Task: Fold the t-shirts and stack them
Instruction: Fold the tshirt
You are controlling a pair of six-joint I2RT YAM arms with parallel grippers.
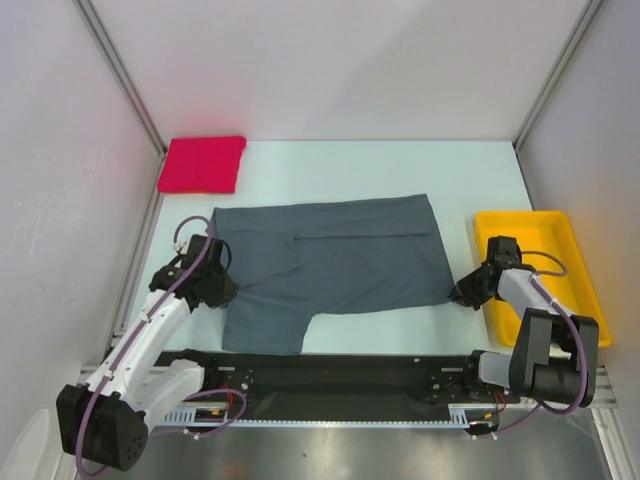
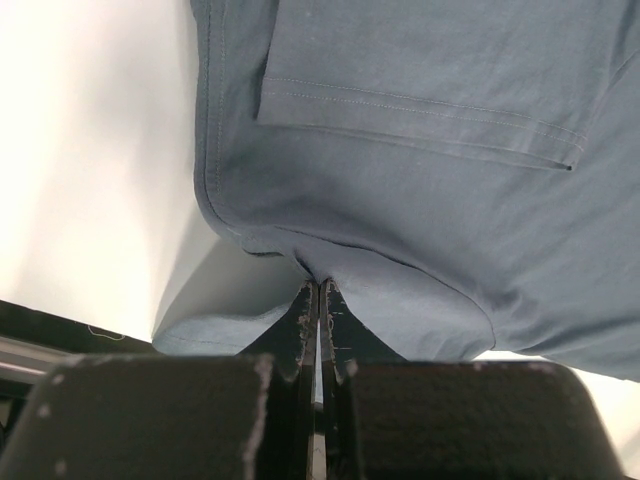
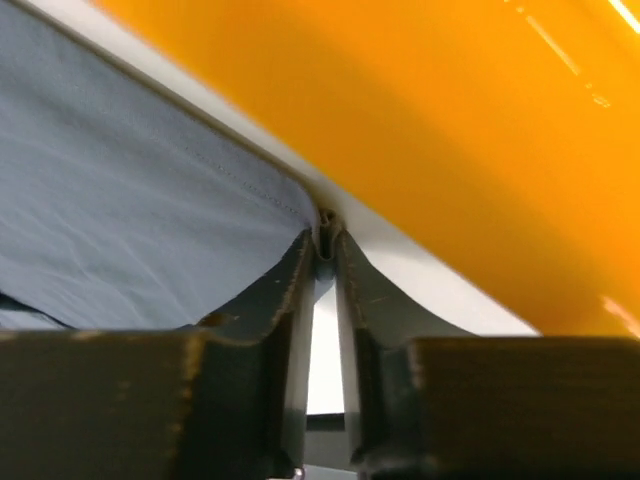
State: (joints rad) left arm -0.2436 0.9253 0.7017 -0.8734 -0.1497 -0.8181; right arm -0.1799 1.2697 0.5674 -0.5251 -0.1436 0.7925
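Slate-grey cloth is pinched in both of your hands. Your left hand (image 2: 318, 287) is clenched on a small raised fold of the grey t-shirt (image 2: 420, 200): the two fingers meet with the fabric bunched at their tips. A stitched hem runs across the cloth just beyond the grip, and the white counter (image 2: 90, 150) shows to the left of it.

Your right hand (image 3: 327, 237) grasps the same garment at a hemmed corner. The fingertips converge on the fabric. The rest of the cloth falls away to the left, the counter (image 3: 420, 268) shows as a pale strip beside it, and the yellow tray (image 3: 450, 150) fills the view beyond.

From above, the left hand (image 1: 225, 292) sits at the left edge of the grey t-shirt (image 1: 340, 260), and the right hand (image 1: 463, 296) sits at its near right corner, between the garment and the yellow tray (image 1: 530, 225). The grey t-shirt lies spread across the middle of the counter (image 1: 400, 170), with a fold line along its far portion and one sleeve pointing toward the near edge. The red t-shirt (image 1: 202, 164) lies folded in the far left corner, well apart from the grey one. The tray stands at the right side, just beside the right hand.
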